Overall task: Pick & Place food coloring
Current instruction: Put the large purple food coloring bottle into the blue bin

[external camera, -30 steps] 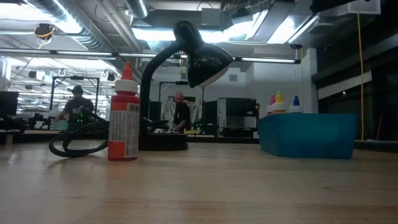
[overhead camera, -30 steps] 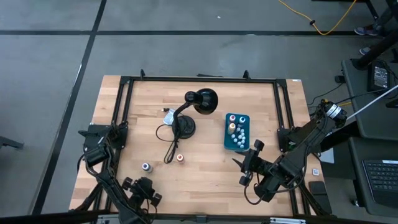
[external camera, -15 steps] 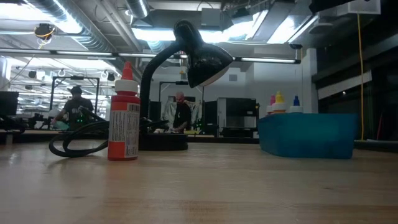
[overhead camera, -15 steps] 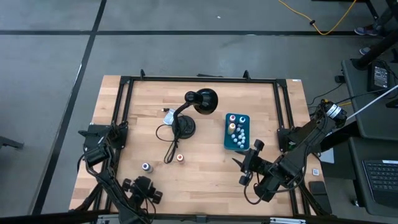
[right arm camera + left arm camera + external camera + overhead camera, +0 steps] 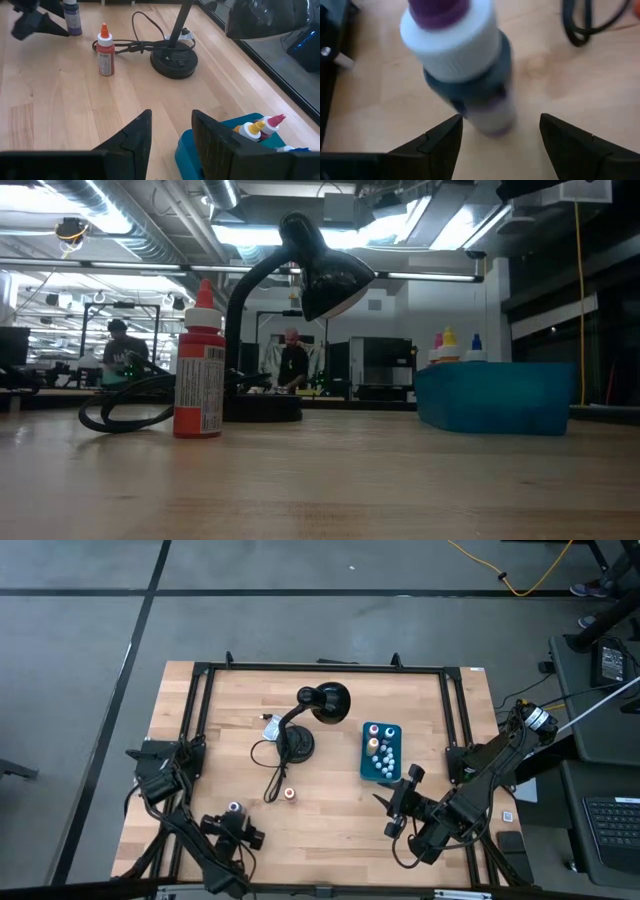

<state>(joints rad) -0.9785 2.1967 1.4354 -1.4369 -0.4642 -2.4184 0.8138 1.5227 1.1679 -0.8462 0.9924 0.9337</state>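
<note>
A purple food coloring bottle (image 5: 234, 808) with a white collar stands upright on the wood near the table's near-left corner. My left gripper (image 5: 235, 821) is open just on its near side. In the left wrist view the bottle (image 5: 465, 65) rises ahead of the open gripper (image 5: 500, 142). I see no touch. A red bottle (image 5: 290, 794) stands to its right, also in the low view (image 5: 200, 365). Several more bottles (image 5: 385, 755) stand in the teal box (image 5: 366, 765). My right gripper (image 5: 394, 787) waits open near that box.
A black desk lamp (image 5: 322, 703) stands mid-table on its round base (image 5: 297, 745), and its cord (image 5: 272, 780) trails toward the red bottle. The black frame rail (image 5: 190, 720) runs along the table's sides. Bare wood lies between the red bottle and the teal box.
My left gripper has moved toward the table's far edge, closing in on the purple bottle, which now sits just ahead of its fingers. The bottles have stayed where they were.
</note>
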